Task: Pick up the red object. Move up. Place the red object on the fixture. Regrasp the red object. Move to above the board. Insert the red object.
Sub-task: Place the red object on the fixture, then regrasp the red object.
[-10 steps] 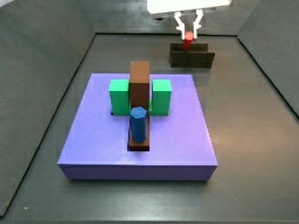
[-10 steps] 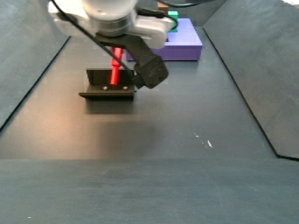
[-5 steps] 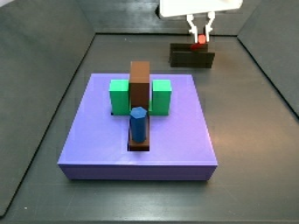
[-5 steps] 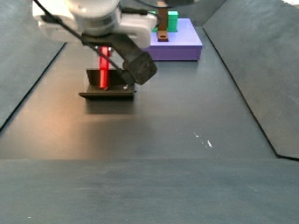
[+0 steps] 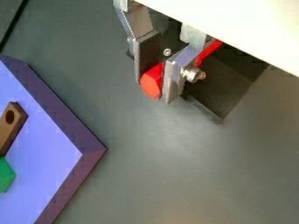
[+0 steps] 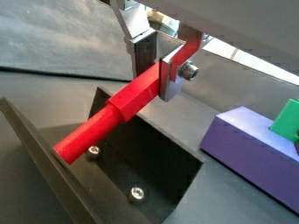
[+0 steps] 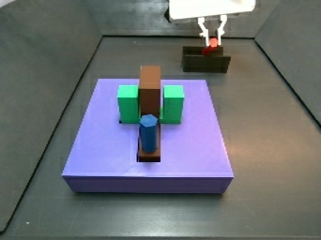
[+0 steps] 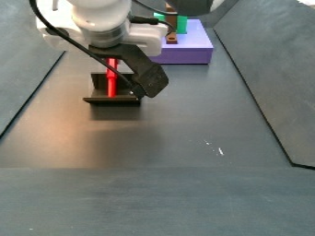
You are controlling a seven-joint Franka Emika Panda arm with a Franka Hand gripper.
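- The hand (image 7: 212,31), at the top right of a side view, grips the red object (image 7: 212,41) between its silver fingers (image 6: 176,68).
- The red object's lower end seems to sit inside the fixture (image 7: 206,61), though contact is unclear.
- The board (image 7: 150,141) fills the frame's centre, well apart from the fixture.

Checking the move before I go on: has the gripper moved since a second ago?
Yes. In a side view the gripper, shut on the red object, sits lower above the fixture than a second ago.
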